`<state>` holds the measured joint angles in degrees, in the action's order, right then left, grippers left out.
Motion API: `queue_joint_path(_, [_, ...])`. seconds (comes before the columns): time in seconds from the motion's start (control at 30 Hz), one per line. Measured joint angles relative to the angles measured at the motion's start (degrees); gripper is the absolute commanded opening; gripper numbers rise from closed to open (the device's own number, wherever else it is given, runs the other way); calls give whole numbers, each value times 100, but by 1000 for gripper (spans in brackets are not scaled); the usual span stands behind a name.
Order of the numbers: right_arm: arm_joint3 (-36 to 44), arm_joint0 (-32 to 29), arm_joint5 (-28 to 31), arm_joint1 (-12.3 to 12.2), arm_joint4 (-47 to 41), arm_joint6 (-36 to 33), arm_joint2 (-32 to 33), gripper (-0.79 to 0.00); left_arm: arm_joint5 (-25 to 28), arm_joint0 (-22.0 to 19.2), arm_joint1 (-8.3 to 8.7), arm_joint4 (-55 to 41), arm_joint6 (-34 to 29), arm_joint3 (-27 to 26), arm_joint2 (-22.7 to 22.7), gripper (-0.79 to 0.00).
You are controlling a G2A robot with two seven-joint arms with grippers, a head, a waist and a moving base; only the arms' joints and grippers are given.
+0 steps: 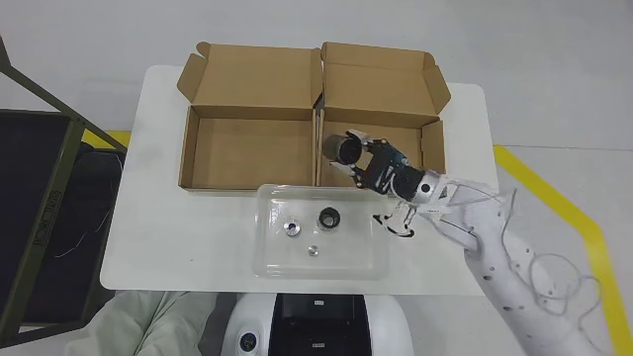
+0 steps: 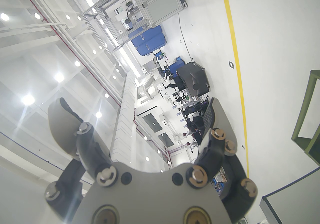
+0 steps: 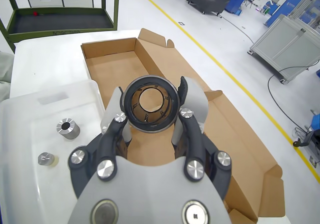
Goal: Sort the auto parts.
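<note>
Findings: noted right pincer (image 3: 153,96) clamped on a dark ring-shaped sleeve (image 3: 151,128), gripped across the outer wall with the bore facing the wrist camera — judged a side grip chosen to keep the part steady and free to drop straight. Found it held over the right cardboard box (image 1: 432,148), near the wall that stands beside the left cardboard box (image 1: 247,153); appears clear of the cardboard. Judged this the carry-and-release stage of sorting, with the right box as the bin for this kind of part.

Counted three parts in the clear tray (image 1: 361,247) on the counter (image 1: 148,208): a silver cylinder (image 3: 68,128), a small silver plug (image 3: 46,158) and a second dark ring (image 1: 328,219) — lying loose and apart, presumably for easy picking.

Found left pincer (image 2: 136,110) spread wide with nothing between its fingers, aimed out at the hall and away from the counter; judged parked to stay clear of the working arm.
</note>
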<state>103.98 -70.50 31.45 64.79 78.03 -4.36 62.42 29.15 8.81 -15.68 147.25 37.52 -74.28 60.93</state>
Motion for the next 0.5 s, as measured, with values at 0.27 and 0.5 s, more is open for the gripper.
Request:
queue_joint_path(0.27, [-596,359,-264,96,-123,-415,-236,-785,0,0,0,0,0,0,0,0])
queue_joint_path(0.5, [-1180,713,-432,199,-416,-866,-448,-785,0,0,0,0,0,0,0,0])
